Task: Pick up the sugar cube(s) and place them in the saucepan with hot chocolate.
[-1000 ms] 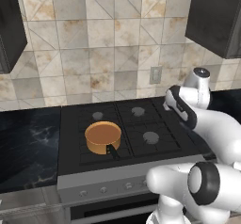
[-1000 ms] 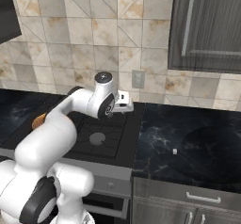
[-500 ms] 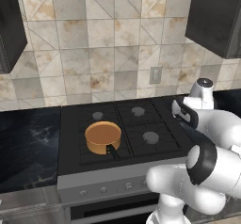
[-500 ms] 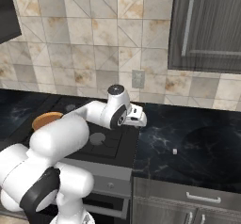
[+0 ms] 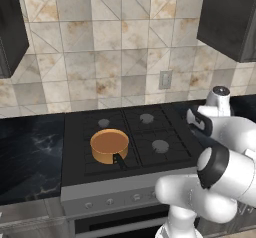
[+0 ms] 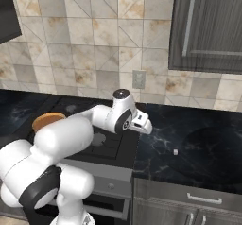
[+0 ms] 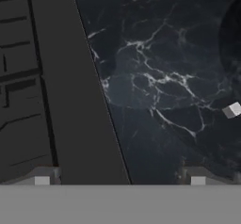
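Dark veined marble counter [image 6: 208, 143] runs to the right of a black gas stove [image 5: 145, 147], under a wall of beige tiles. On that counter, well to the right of the stove's edge, lies the sugar cube [image 6: 175, 151], a tiny pale speck alone on the stone; from the hand view it shows as a small white-grey cube [image 7: 232, 109] near the right edge, apart from both finger tips. The saucepan [image 5: 109, 146] sits on the stove's front left burner, copper-orange with a brown inside, its short black handle pointing toward the front of the stove; in the right base view a part of its rim [image 6: 47, 121] peeks out behind the robot's white arm. The gripper [image 6: 146, 126] hangs over the seam between stove and counter, between the pan and the cube and touching neither; its fingers are spread wide with nothing between them, one tip [image 7: 41, 180] over the stove's edge and the other [image 7: 197, 180] over the marble. A grey wall outlet [image 5: 165, 79] is set in the tiles behind the stove, and dark cabinets [image 6: 208, 25] hang above the counter.
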